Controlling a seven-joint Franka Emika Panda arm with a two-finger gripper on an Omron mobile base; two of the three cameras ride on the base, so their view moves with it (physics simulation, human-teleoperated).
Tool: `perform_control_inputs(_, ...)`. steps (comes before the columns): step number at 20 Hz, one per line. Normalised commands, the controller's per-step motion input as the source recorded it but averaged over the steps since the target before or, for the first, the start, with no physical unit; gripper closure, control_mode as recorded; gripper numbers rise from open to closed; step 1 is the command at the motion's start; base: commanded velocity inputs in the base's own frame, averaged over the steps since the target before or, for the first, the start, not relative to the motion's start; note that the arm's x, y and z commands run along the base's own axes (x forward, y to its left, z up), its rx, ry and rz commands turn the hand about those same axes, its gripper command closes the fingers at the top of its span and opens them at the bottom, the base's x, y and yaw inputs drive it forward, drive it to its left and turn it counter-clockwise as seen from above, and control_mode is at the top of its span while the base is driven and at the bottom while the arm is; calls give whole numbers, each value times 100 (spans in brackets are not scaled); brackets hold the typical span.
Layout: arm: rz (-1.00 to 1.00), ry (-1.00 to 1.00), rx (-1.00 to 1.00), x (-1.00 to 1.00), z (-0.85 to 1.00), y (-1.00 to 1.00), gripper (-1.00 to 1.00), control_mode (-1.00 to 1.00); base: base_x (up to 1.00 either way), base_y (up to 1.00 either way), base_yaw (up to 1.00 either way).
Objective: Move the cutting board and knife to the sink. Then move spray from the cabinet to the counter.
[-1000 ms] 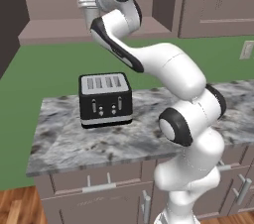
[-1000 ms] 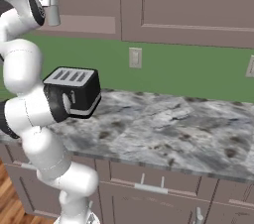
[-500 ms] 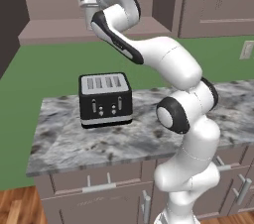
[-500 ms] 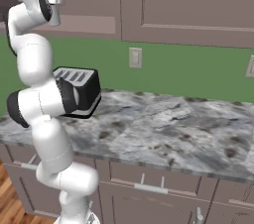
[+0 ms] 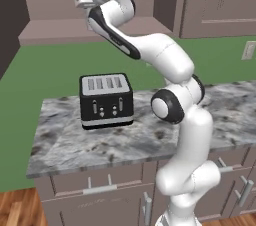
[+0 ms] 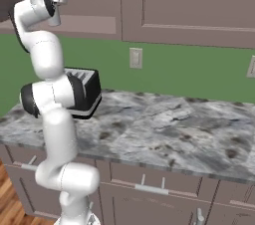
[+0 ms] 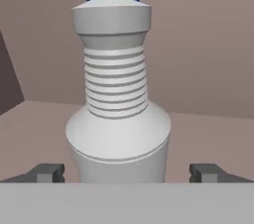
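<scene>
Spray: upright on cabinet recess shelf, long axis vertical. Gripper: fully open, empty, fingertips flanking bottle's upper body at 9 and 3 o'clock, apart. Bottle dead ahead, 12 o'clock.

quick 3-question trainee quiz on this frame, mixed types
1. True or false: the gripper has shut on the spray.
2. The toaster stands on: A) the cabinet shelf B) the counter C) the floor.
3. Fill in: the spray's nozzle is ___ in colour.

Key: 1 false, the tips stand apart either side of the bottle; 2 B; 3 blue.
</scene>
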Motion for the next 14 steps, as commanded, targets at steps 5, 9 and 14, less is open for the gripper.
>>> perform_control_inputs(5,0,3,0,26,0,7,-100,-100,0,0,0)
perform_control_inputs(9,0,3,0,22,0,0,100,-100,0,0,0)
perform_control_inputs(14,0,0,0,18,0,0,100,-100,0,0,0)
